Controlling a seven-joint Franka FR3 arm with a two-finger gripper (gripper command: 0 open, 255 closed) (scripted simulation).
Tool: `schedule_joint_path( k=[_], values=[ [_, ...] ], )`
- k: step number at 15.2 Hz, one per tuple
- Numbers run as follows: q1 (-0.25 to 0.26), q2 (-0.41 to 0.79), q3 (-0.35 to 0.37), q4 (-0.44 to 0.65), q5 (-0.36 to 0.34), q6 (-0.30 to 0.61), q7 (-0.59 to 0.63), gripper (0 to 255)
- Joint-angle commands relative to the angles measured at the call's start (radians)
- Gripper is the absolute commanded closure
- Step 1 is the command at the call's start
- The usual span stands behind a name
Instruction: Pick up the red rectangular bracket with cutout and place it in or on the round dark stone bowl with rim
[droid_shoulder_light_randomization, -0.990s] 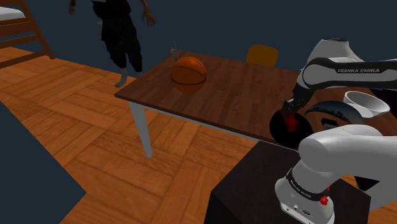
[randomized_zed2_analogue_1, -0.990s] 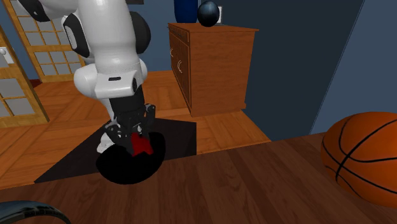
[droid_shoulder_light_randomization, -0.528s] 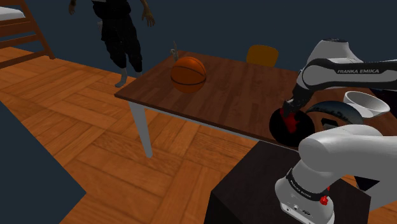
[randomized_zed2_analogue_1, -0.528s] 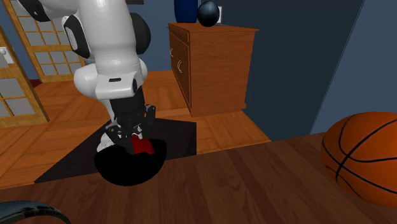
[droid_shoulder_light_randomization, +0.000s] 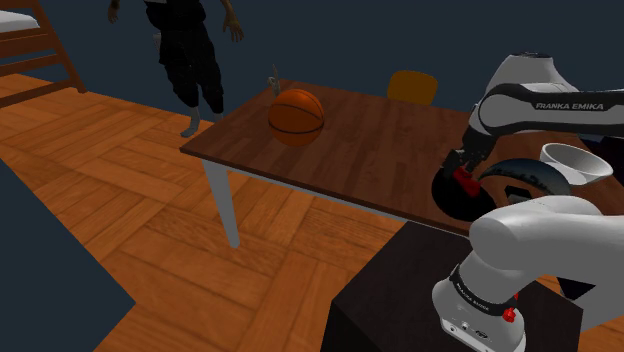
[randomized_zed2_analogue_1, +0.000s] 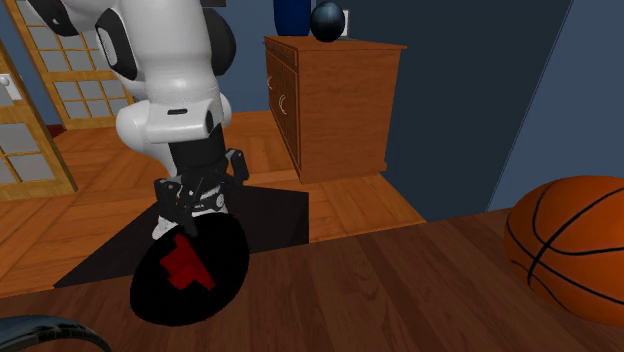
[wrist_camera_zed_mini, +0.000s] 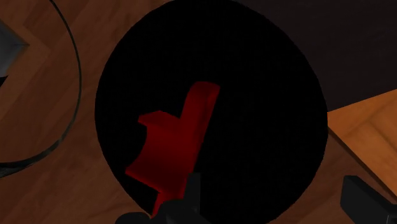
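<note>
I have the gripper (wrist_camera_zed_mini: 270, 188) wide open and clasping nothing. One finger is just beside an end of the red bracket (wrist_camera_zed_mini: 172, 149), and the other is well apart from it. The bracket lies loose inside the black bowl (wrist_camera_zed_mini: 267, 95), near the edge of the wooden surface (randomized_zed2_analogue_1: 400, 290). I judge the placement made: the bowl's wall cradles the piece, so my next move is a straight lift clear.

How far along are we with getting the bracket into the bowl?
Done: the red bracket lies inside the black bowl. In hand: nothing; the gripper is open above the bowl, fingers apart and not clasping the bracket. Left: probably only lifting the arm clear, as one finger sits close to the bracket's end.
</note>
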Motion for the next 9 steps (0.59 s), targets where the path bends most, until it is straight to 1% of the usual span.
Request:
schedule_joint_path(
  k=[1, 2, 9],
  values=[
    [0.008, -0.03, 0.022, 0.045, 0.023, -0.076, -0.003, 0],
    [0.011, -0.039, 0.031, 0.067, 0.032, -0.107, -0.004, 0],
    [0.011, -0.039, 0.031, 0.067, 0.032, -0.107, -0.004, 0]
  ],
)
